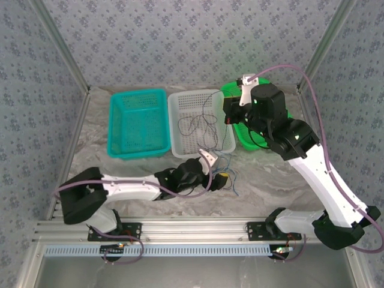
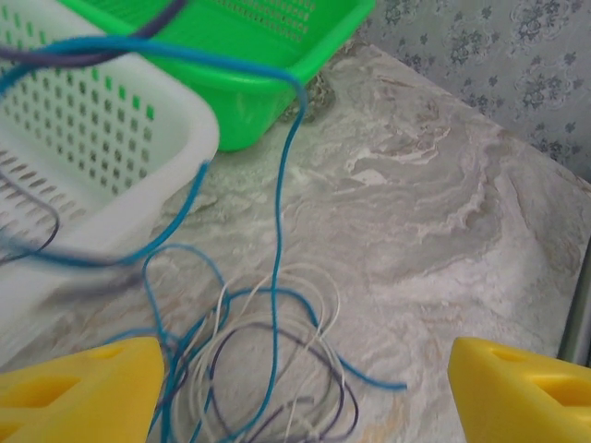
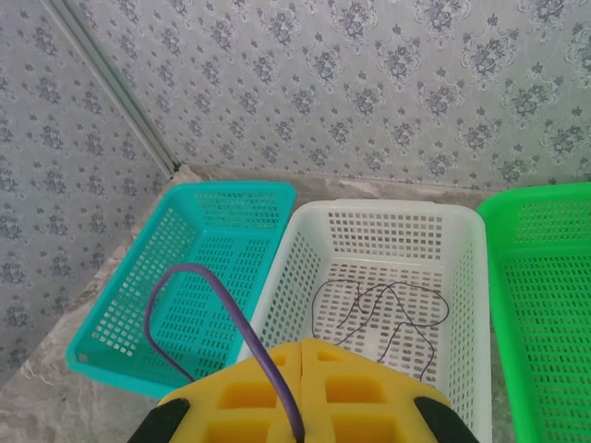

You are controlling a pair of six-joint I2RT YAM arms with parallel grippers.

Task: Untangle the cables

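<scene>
Bright, even, diffuse light in all views. Shadows soft and faint on the table (image 1: 270, 180). No glare. Left wrist view: white basket (image 2: 111, 138) and blue cable (image 2: 276, 240) smeared toward left edge; marbled surface sharp.

Left arm (image 1: 132, 187): low, stretched rightward from base. Left gripper (image 2: 305, 392): yellow fingers (image 2: 83, 388) spread wide. Right arm (image 1: 318, 174): raised, elbow bent, reaching forward and left. Right gripper (image 3: 303, 392): yellow pads (image 3: 245, 397) pressed together.
</scene>
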